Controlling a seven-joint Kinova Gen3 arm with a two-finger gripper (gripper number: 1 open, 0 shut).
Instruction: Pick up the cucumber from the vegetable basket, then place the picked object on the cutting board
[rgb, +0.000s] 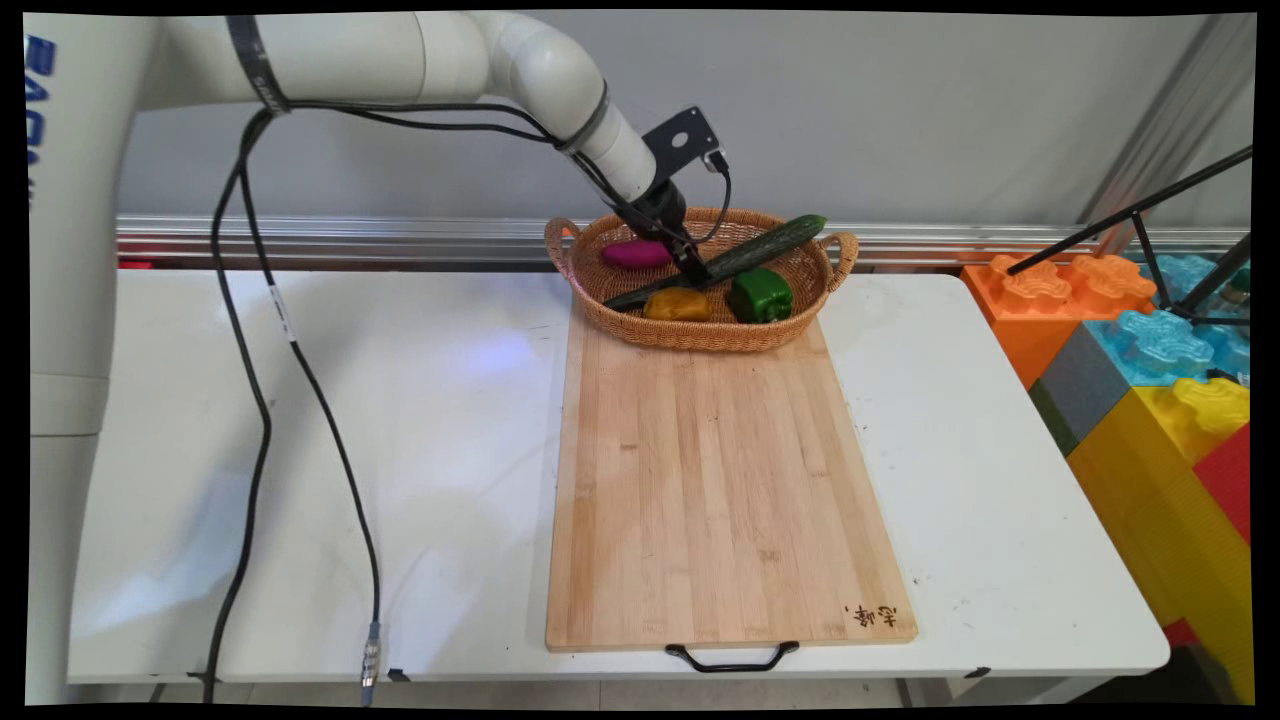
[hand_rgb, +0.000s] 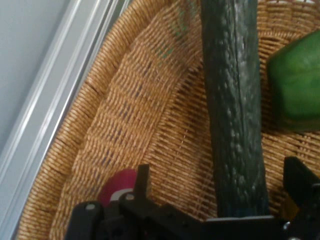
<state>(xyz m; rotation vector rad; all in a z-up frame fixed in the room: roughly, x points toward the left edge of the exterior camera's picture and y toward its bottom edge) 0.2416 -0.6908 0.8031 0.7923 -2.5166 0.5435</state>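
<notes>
The gripper (hand_rgb: 215, 200), fingers spread astride a cucumber (hand_rgb: 234, 110), reaches into a wicker basket (rgb: 700, 335) of vegetables, nothing lifted.

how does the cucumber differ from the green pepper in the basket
The cucumber is long, thin and dark green; the green pepper is short, blocky and brighter green. The cucumber lies slanted across the basket, its far tip resting over the rim, while the pepper sits wholly inside near the front. The open pincer straddles the cucumber; the pepper lies off to one side of it. Both are green vegetables in the same wicker basket.
</notes>
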